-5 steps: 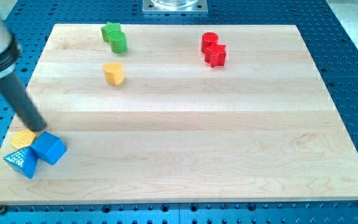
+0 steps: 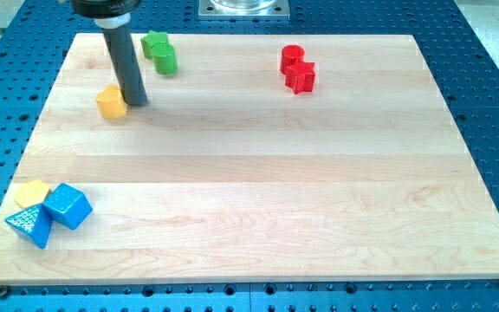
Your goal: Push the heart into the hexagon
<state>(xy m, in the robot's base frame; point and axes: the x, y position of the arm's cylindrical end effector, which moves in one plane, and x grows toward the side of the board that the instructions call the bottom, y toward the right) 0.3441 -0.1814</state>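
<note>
Heart-shaped yellow block (image 2: 110, 102) is being touched on its right side by my tip (image 2: 137, 103), a bare rod with nothing clamped, near the board's (image 2: 258, 173) upper left, while the yellow hexagon (image 2: 31, 193) is lying well apart at lower left, beside the blue cube (image 2: 67, 206)

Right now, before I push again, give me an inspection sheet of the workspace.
Surface: wooden board on a blue perforated base.
Job's things: yellow heart at the view's upper left; yellow hexagon at the lower left corner, far apart.
Clutter: blue cube and blue triangle touching the hexagon; two green blocks; two red blocks.
Hand: none; my tip sits against the heart's right side.
Cables: nothing seen.
Surroundings: metal mount at the view's top.
</note>
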